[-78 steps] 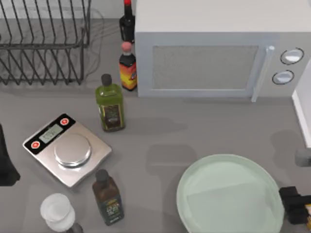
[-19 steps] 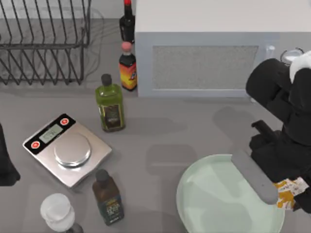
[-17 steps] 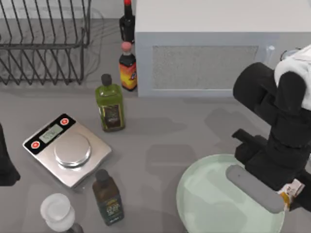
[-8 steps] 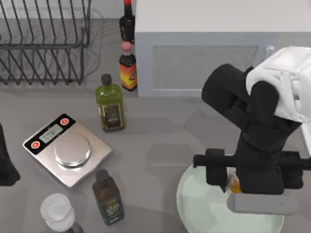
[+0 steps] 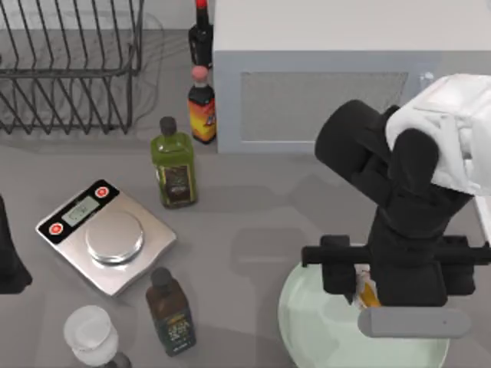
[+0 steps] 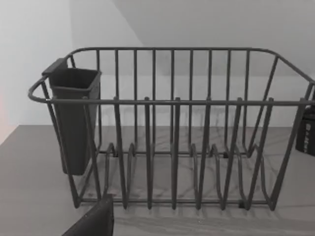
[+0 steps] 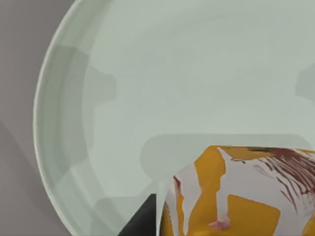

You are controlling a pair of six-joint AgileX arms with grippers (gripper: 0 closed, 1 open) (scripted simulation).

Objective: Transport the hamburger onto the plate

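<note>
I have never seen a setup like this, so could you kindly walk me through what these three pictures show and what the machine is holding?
This is a simulated kitchen counter with two robot arms, each ending in a two-finger gripper. The top view looks straight down. There the right gripper hangs over the pale green plate, shut on the hamburger, a small orange and white item. The left arm is parked at the table's left edge.

The right wrist view comes from a camera on the working arm: it looks down on the plate with the hamburger close up. The left wrist view faces the dish rack.

Also on the counter are a scale, a microwave, several bottles such as the green one, and a glass.
</note>
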